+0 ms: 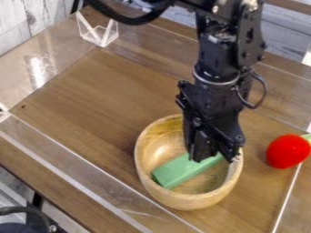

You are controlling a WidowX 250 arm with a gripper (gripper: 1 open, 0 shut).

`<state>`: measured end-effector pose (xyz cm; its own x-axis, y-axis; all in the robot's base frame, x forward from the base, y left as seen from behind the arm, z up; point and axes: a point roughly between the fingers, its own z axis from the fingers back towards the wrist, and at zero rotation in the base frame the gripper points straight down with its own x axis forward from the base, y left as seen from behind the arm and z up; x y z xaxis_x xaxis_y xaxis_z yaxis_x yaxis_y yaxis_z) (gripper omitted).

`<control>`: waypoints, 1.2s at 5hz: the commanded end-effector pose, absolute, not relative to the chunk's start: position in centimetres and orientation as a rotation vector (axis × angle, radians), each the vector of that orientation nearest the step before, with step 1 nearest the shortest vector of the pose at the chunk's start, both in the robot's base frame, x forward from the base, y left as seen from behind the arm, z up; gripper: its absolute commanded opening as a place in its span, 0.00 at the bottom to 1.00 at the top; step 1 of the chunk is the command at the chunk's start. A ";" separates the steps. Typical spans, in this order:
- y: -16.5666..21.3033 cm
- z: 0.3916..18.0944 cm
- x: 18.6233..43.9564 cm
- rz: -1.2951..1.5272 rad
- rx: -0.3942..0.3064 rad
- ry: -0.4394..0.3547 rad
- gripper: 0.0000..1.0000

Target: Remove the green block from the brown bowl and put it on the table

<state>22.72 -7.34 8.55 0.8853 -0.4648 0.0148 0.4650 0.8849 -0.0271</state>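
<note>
The green block lies tilted inside the brown bowl, its upper end toward the right rim. My gripper points straight down into the bowl. Its black fingers are drawn together above the block's upper right end, which they partly hide. The bowl rests on the table near its front right part.
A red round fruit-like object sits on the table just right of the bowl. Clear acrylic walls run along the table's edges. A small clear stand is at the back left.
</note>
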 end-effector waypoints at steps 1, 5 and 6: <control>-7.8 10.6 24.2 -0.509 -0.021 -0.039 0.00; -6.8 12.0 23.8 -0.573 0.008 -0.046 1.00; -7.1 10.9 24.6 -0.646 0.003 -0.053 1.00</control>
